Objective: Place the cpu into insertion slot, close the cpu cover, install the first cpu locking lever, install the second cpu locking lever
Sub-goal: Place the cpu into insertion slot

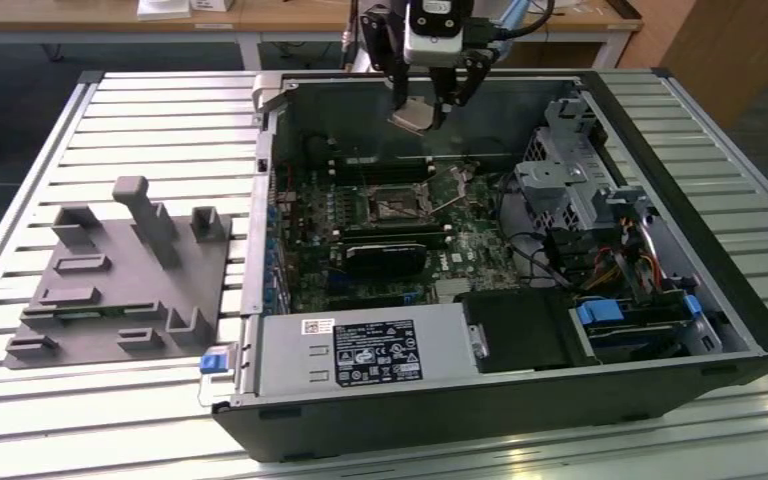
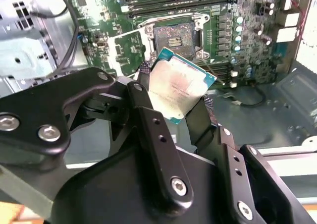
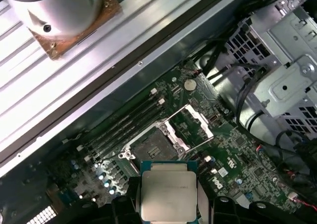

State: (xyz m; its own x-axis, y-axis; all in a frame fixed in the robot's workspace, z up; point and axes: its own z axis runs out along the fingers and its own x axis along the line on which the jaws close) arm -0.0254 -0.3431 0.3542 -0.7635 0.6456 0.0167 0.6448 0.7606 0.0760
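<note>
One step in hand: by my reading the first of the four, placing the chip (image 2: 181,87); the chip is off the board and not seated.
Jaws: clamped on the chip by two opposite edges, with a black finger (image 2: 153,130) on either side and the silvery face turned toward both wrist cameras.
Chip, place: in the air over the far side of the open computer case (image 1: 491,425), farther off than the socket in the exterior view and well apart from the board.
Socket: mid-board (image 3: 148,143), dark centre bare, with nothing lying in it; the long memory slots (image 3: 129,120) run just beside it.
Cover: the metal frame (image 3: 202,119) stands swung open beside the socket, so the way in looks free.
Levers: too thin to pick out with any certainty; with the cover up, I judge neither is fastened.
Placement calls for: the chip's edges sit turned against the socket's edges in the first wrist view, so squaring them, levelling the chip and bringing it directly above the dark centre seem needed.
Risk: a skewed or tilted landing could bend the socket's contacts.
Surroundings: the case lies on a slatted bench (image 1: 157,110), with a grey parts holder (image 1: 117,290) at the exterior view's left.
</note>
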